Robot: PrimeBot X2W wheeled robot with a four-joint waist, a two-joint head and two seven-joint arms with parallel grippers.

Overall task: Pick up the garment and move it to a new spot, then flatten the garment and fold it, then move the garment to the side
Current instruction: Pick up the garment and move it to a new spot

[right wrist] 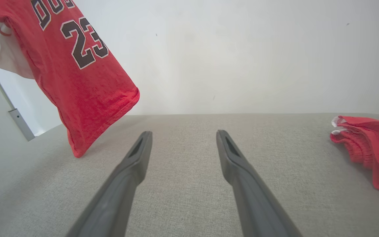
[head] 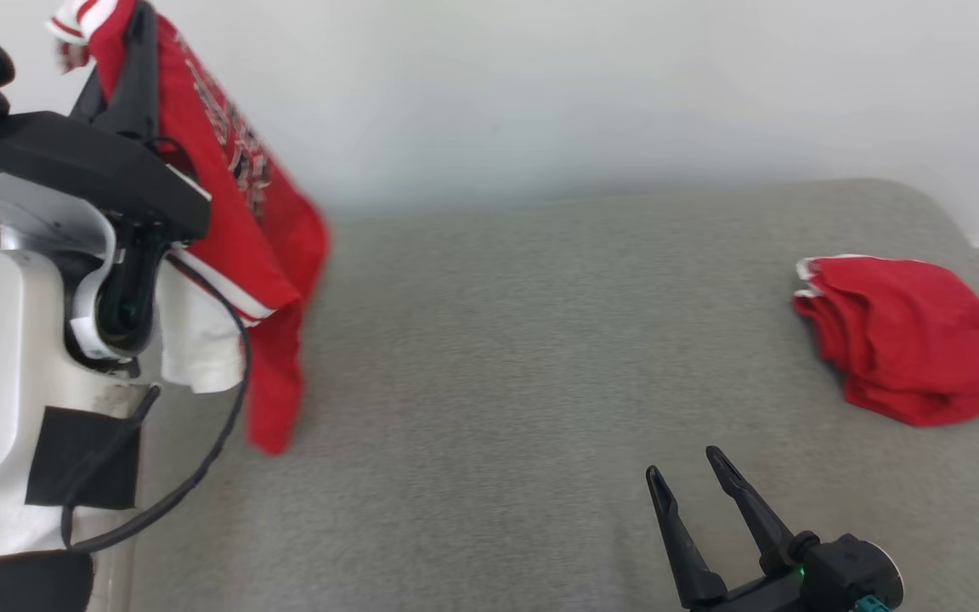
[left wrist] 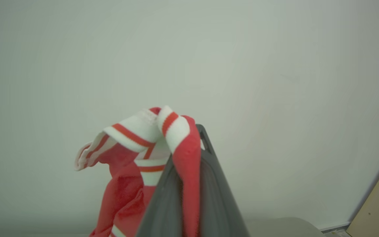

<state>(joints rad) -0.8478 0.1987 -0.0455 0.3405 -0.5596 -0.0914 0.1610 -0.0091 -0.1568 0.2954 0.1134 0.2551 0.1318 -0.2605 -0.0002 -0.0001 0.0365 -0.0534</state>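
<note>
The garment (head: 247, 212) is a red jersey with white striped trim and dark numbers. It hangs in the air at the left, its lowest corner just above the grey surface (head: 498, 357). My left gripper (head: 137, 25) is raised high and shut on the striped collar (left wrist: 150, 131); red cloth is pinched between its fingers (left wrist: 215, 184). In the right wrist view the jersey (right wrist: 81, 72) dangles at the upper left. My right gripper (head: 685, 472) stands open and holds nothing, low at the front right, well apart from the jersey.
A second red garment (head: 902, 348) lies crumpled at the right side of the grey padded surface, also at the right in the right wrist view (right wrist: 370, 148). A white wall (head: 583, 85) rises behind. My pale left arm (head: 5, 357) blocks the lower left.
</note>
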